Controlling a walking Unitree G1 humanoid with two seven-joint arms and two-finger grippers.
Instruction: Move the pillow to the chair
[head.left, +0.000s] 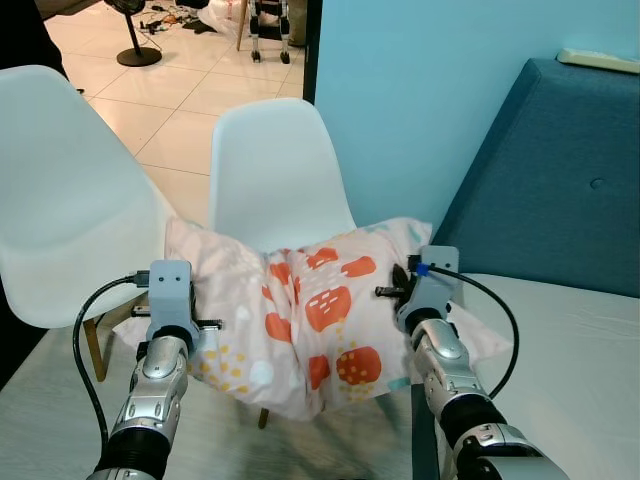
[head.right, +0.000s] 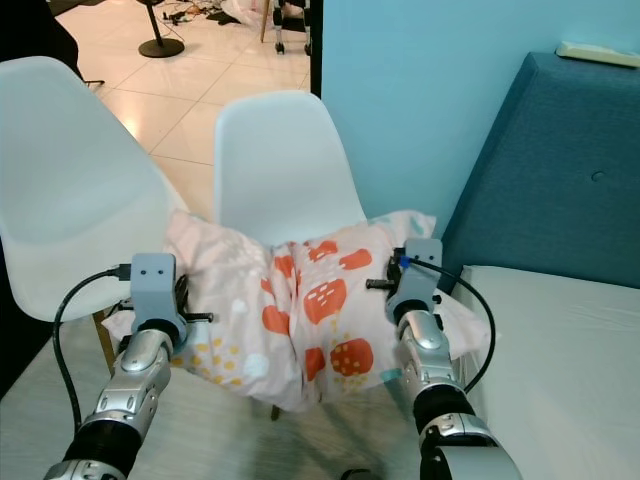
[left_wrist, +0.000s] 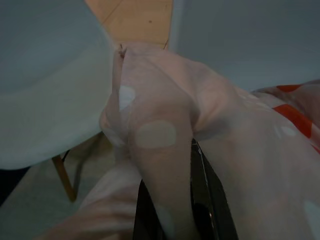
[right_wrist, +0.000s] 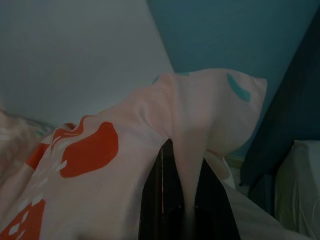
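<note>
Soft pink pillow with orange spots, hanging just in front of the near white chair. Pinched at each end by left gripper and right gripper fingers, keeping it level for setting on the seat.

White chair just beyond the two pincers, pillow sagging over its seat front, second white chair beside the left pincer, pale mattress by the right pincer, tiled floor behind
</note>
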